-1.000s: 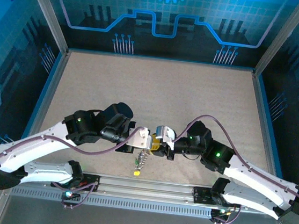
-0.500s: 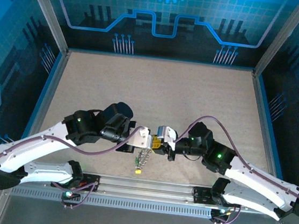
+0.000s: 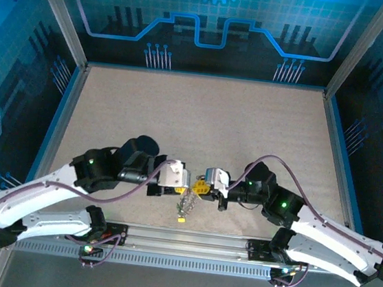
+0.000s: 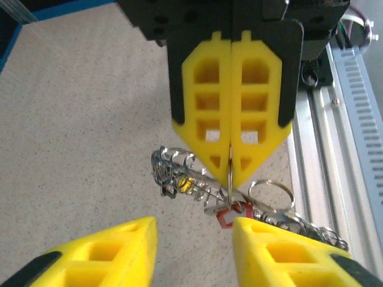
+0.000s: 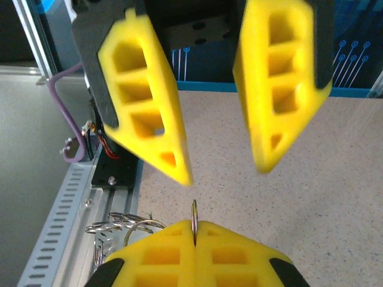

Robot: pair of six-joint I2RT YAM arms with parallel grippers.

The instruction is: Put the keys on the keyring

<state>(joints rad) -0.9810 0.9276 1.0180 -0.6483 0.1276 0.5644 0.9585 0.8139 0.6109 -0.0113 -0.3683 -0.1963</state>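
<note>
**While the right fingers pinch the keyring, the left fingers stand apart**

Where the aluminium rail [image 3: 180,243] borders the near edge of the table [image 3: 202,110], the two arm bases sit side by side, and both arms bend inward to meet just beyond it. Nearest the rail is the low end of the bunch of keys [image 4: 179,178]. It is made up of silver wire loops and blades, with one red plastic head and a yellow piece among them, and it trails from the grippers toward the rail. The bunch hangs well clear of the table. Next comes the right gripper [image 4: 230,179], its yellow fingers pressed flat together on the keyring [image 5: 194,215], a thin metal band seen edge-on, upright in the seam between the pads. Facing it tip to tip is the left gripper [image 5: 222,172], its fingers parted at a moderate gap and holding nothing, their tips just beside the ring. Beyond both, the speckled beige table runs to the blue printed back wall [image 3: 205,27]
</note>
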